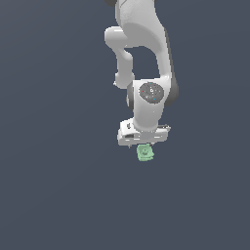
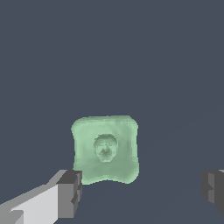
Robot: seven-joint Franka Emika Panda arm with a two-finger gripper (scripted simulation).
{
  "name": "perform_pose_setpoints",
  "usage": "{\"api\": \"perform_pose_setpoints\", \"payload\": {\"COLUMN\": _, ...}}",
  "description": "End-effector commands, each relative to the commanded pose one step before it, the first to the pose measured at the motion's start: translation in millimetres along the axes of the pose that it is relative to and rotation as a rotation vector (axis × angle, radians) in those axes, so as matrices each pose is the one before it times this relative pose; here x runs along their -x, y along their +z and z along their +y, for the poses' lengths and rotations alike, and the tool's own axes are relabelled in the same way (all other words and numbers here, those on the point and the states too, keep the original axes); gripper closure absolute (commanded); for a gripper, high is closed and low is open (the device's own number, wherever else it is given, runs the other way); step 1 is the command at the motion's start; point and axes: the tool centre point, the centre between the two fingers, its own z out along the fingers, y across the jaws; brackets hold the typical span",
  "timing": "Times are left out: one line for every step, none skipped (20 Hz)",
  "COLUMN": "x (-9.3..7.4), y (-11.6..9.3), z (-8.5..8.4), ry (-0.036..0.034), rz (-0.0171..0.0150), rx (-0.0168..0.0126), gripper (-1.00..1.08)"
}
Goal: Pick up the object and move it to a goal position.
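The object (image 2: 105, 148) is a small pale mint-green lumpy item, squarish from above, with a round dimple in its middle. It lies on the dark grey floor. In the exterior view the object (image 1: 145, 153) shows just below the white hand of the arm. My gripper (image 2: 142, 189) is open and empty. The dark fingertips (image 2: 71, 192) stand wide apart. The object lies near the one fingertip and far from the other. In the exterior view the gripper (image 1: 144, 145) is right above the object and its fingers are mostly hidden by the hand. No goal marker shows.
The white arm (image 1: 146, 58) reaches down from the top of the exterior view. The floor (image 1: 58, 185) is a plain dark grey surface.
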Motion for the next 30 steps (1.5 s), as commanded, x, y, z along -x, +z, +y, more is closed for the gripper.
{"api": "perform_pose_setpoints", "payload": {"x": -3.22, "y": 10.03, "z": -13.64, "ry": -0.0176, "rz": 0.00115, "rx": -0.00212, "gripper": -0.92}}
{"api": "perform_pose_setpoints", "payload": {"x": -0.8, "y": 2.9, "z": -3.95, "ry": -0.00506, "rz": 0.00011, "rx": -0.00077, "gripper": -0.92}}
{"api": "perform_pose_setpoints", "payload": {"x": -0.64, "y": 2.38, "z": -3.25, "ry": -0.00415, "rz": 0.00009, "rx": -0.00067, "gripper": -0.92}}
{"api": "perform_pose_setpoints", "payload": {"x": -0.49, "y": 1.86, "z": -2.51, "ry": -0.00319, "rz": 0.00007, "rx": -0.00053, "gripper": -0.92}}
{"api": "perform_pose_setpoints", "payload": {"x": -0.35, "y": 1.33, "z": -1.82, "ry": -0.00231, "rz": 0.00005, "rx": -0.0004, "gripper": -0.92}}
{"api": "perform_pose_setpoints", "payload": {"x": -0.21, "y": 0.8, "z": -1.08, "ry": -0.00136, "rz": 0.00003, "rx": -0.00024, "gripper": -0.92}}
{"api": "perform_pose_setpoints", "payload": {"x": -0.07, "y": 0.27, "z": -0.38, "ry": -0.00048, "rz": 0.00001, "rx": -0.00009, "gripper": -0.92}}
{"api": "perform_pose_setpoints", "payload": {"x": 0.83, "y": -0.99, "z": 1.15, "ry": 0.00125, "rz": -0.00133, "rx": 0.0001, "gripper": -0.92}}
{"api": "perform_pose_setpoints", "payload": {"x": 0.0, "y": 0.41, "z": 0.0, "ry": 0.0, "rz": 0.0, "rx": 0.0, "gripper": -0.92}}
{"api": "perform_pose_setpoints", "payload": {"x": 0.0, "y": 1.23, "z": -0.01, "ry": 0.0, "rz": 0.0, "rx": 0.0, "gripper": -0.92}}
{"api": "perform_pose_setpoints", "payload": {"x": 0.01, "y": 2.04, "z": -0.01, "ry": 0.0, "rz": 0.0, "rx": 0.0, "gripper": -0.92}}
{"api": "perform_pose_setpoints", "payload": {"x": 0.02, "y": 2.85, "z": -0.02, "ry": 0.0, "rz": 0.0, "rx": 0.0, "gripper": -0.92}}
{"api": "perform_pose_setpoints", "payload": {"x": 0.04, "y": 3.64, "z": -0.02, "ry": 0.0, "rz": 0.0, "rx": 0.0, "gripper": -0.92}}
{"api": "perform_pose_setpoints", "payload": {"x": 0.09, "y": 4.22, "z": -0.26, "ry": -0.00036, "rz": 0.00033, "rx": -0.00002, "gripper": -0.92}}
{"api": "perform_pose_setpoints", "payload": {"x": 0.1, "y": 5.2, "z": -0.03, "ry": 0.0, "rz": 0.0, "rx": 0.0, "gripper": -0.92}}
{"api": "perform_pose_setpoints", "payload": {"x": 0.13, "y": 5.94, "z": -0.03, "ry": 0.0, "rz": 0.0, "rx": 0.0, "gripper": -0.92}}
{"api": "perform_pose_setpoints", "payload": {"x": 0.17, "y": 5.87, "z": -0.37, "ry": -0.00052, "rz": 0.00045, "rx": -0.00004, "gripper": -0.92}}
{"api": "perform_pose_setpoints", "payload": {"x": 0.09, "y": 5.36, "z": -0.03, "ry": 0.0, "rz": 0.0, "rx": 0.0, "gripper": -0.92}}
{"api": "perform_pose_setpoints", "payload": {"x": 0.02, "y": 4.52, "z": -0.03, "ry": 0.0, "rz": 0.0, "rx": 0.0, "gripper": -0.92}}
{"api": "perform_pose_setpoints", "payload": {"x": -0.06, "y": 3.68, "z": -0.02, "ry": 0.0, "rz": 0.0, "rx": 0.0, "gripper": -0.92}}
{"api": "perform_pose_setpoints", "payload": {"x": -0.16, "y": 2.85, "z": -0.02, "ry": 0.0, "rz": 0.0, "rx": 0.0, "gripper": -0.92}}
{"api": "perform_pose_setpoints", "payload": {"x": -0.27, "y": 2.0, "z": -0.02, "ry": 0.0, "rz": 0.0, "rx": 0.0, "gripper": -0.92}}
{"api": "perform_pose_setpoints", "payload": {"x": -0.35, "y": 0.83, "z": -0.31, "ry": -0.00046, "rz": 0.00052, "rx": -0.00002, "gripper": -0.92}}
{"api": "perform_pose_setpoints", "payload": {"x": -0.39, "y": 0.42, "z": -0.01, "ry": 0.0, "rz": 0.0, "rx": 0.0, "gripper": -0.92}}
{"api": "perform_pose_setpoints", "payload": {"x": -0.17, "y": 0.03, "z": 0.0, "ry": 0.0, "rz": 0.0, "rx": 0.0, "gripper": -0.92}}
{"api": "perform_pose_setpoints", "payload": {"x": 0.0, "y": 0.0, "z": 0.0, "ry": 0.0, "rz": 0.0, "rx": 0.0, "gripper": 1.08}}
{"api": "perform_pose_setpoints", "payload": {"x": 0.0, "y": 0.0, "z": 0.0, "ry": 0.0, "rz": 0.0, "rx": 0.0, "gripper": 1.08}}
{"api": "perform_pose_setpoints", "payload": {"x": 0.0, "y": 0.0, "z": 0.0, "ry": 0.0, "rz": 0.0, "rx": 0.0, "gripper": 1.08}}
{"api": "perform_pose_setpoints", "payload": {"x": 0.0, "y": 0.0, "z": 0.0, "ry": 0.0, "rz": 0.0, "rx": 0.0, "gripper": 1.08}}
{"api": "perform_pose_setpoints", "payload": {"x": 0.0, "y": 0.0, "z": 0.0, "ry": 0.0, "rz": 0.0, "rx": 0.0, "gripper": 1.08}}
